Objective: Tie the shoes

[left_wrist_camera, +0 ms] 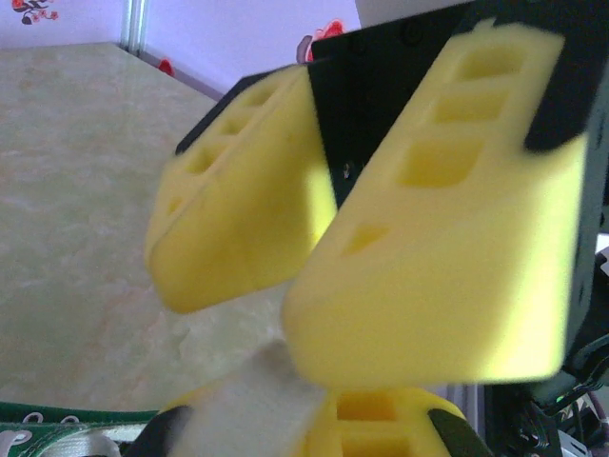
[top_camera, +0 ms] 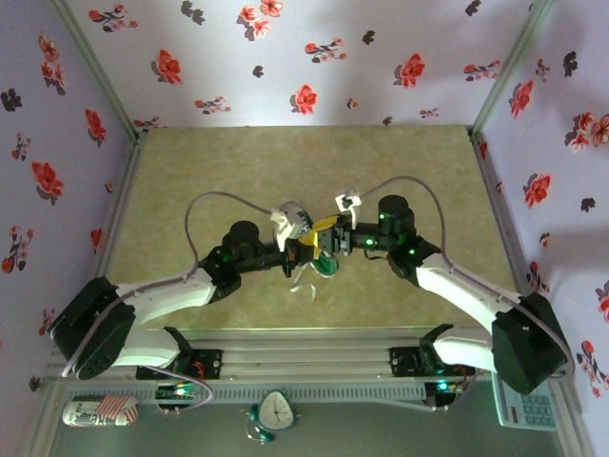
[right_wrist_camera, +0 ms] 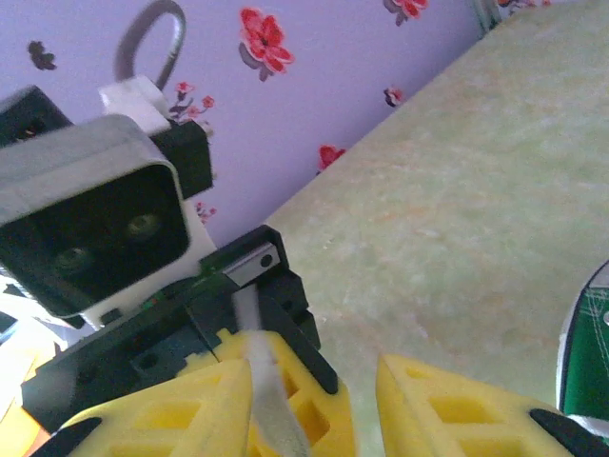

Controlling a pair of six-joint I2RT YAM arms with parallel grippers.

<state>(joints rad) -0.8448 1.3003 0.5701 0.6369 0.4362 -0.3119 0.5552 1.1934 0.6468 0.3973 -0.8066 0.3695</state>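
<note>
The shoe [top_camera: 326, 267] is dark green and lies mid-table under both grippers; its green side with eyelets shows in the left wrist view [left_wrist_camera: 38, 421] and the right wrist view [right_wrist_camera: 588, 352]. Loose white lace [top_camera: 304, 283] trails off its near side. My left gripper [top_camera: 304, 246] [left_wrist_camera: 285, 419] is shut on a white lace strand [left_wrist_camera: 249, 405] [right_wrist_camera: 259, 381]. My right gripper [top_camera: 329, 238] [right_wrist_camera: 314, 381] is open, its yellow fingers [left_wrist_camera: 438, 276] straddling the left gripper's tip and the held strand. The strand runs close beside the right gripper's left finger [right_wrist_camera: 162, 414].
The tan table [top_camera: 400, 171] is walled by purple flowered panels [top_camera: 304, 57] on three sides. On the near ledge sit a small clock [top_camera: 276, 411], a can [top_camera: 95, 412] and a keypad device [top_camera: 533, 409]. Grey cables [top_camera: 205, 205] arch above each arm.
</note>
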